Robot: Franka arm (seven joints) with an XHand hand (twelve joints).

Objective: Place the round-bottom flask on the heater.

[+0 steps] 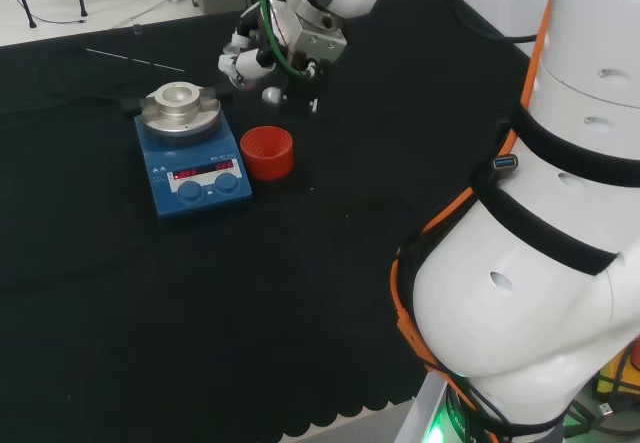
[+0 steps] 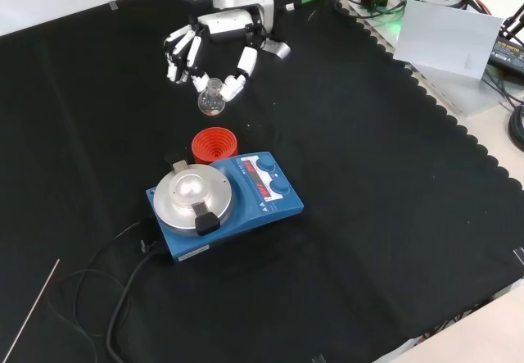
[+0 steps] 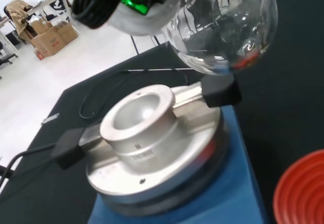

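Front view, left to right: hand [image 2: 214,37] comes in from the top edge, palm down, fingers [image 2: 178,58] spread and curled downward, thumb side on the right. Round-bottom flask [image 2: 211,98] hangs between the fingertips, bulb down, clear of the cloth [image 2: 393,215]; the digit on its right is pinched against its neck. Fingers on the left look apart from the glass, can't tell if they touch.

Just below the hand in that view: red ribbed stand [image 2: 214,145], empty, on the cloth. Below that, touching or just beside it, the heater [image 2: 223,201]: blue base, round metal block with a bowl-shaped recess on top, nothing in it. Black cable [image 2: 115,297] runs off its lower left.

Head view, left to right: heater [image 1: 190,153] sits left of and nearer than the hand [image 1: 262,58], stand [image 1: 267,153] just right of the heater. The hand hangs over the cloth beyond both, wrist tilted, the arm's white links [image 1: 540,263] big at the right. Flask bulb [image 1: 271,95] shows under the fingers.

Wrist view: flask bulb [image 3: 223,27] is close up, held above and beside the heater's metal block [image 3: 147,133], not over the recess. Stand rim [image 3: 301,191] is at the corner.
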